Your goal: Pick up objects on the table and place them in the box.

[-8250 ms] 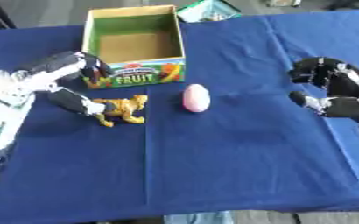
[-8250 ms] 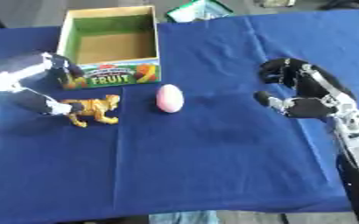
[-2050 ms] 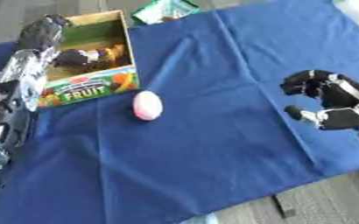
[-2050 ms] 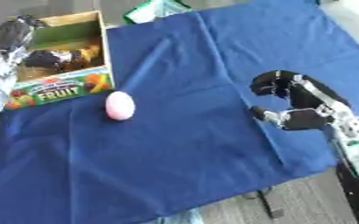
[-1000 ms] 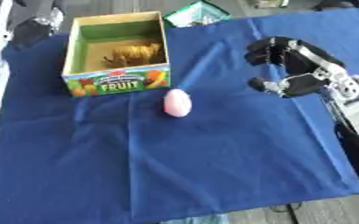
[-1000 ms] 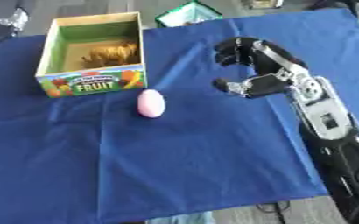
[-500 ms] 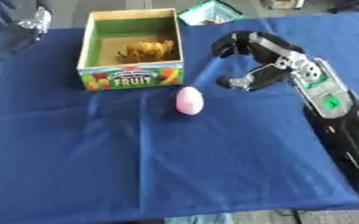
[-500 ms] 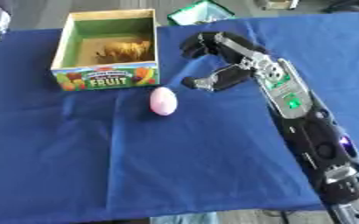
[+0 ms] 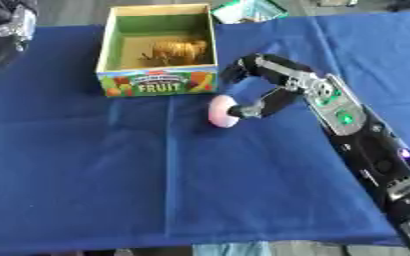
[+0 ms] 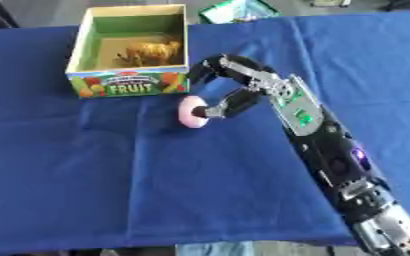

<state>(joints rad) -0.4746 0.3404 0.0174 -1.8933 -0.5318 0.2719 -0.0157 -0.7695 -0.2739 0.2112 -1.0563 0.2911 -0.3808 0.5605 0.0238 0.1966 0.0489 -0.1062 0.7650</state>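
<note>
Now, starting at the far left, the left hand (image 9: 7, 27) shows only as a dark shape cut off at the upper corner of the left eye view, well away from the work; whether its fingers are curled or straight I cannot tell. Beside it stands the box (image 9: 160, 82), its front printed FRUIT, with a tawny toy animal (image 9: 175, 51) lying inside on the floor, toward the front right, blurred enough that only its colour and rough outline are clear. Next comes the pink egg-shaped object (image 9: 222, 111), resting on the blue-covered bench (image 9: 112, 175) just in front of the box's right corner. Half a second ago the right hand (image 9: 263, 85) hung apart from the egg, off to its right; it has since swung in, and its fingers arch above the egg while the thumb comes in at the egg's right side. That suggests the grasp is being formed, with one object already boxed and the egg apparently the last one left out. Contact itself is hard to confirm: the fingertips seem just short of closing.
</note>
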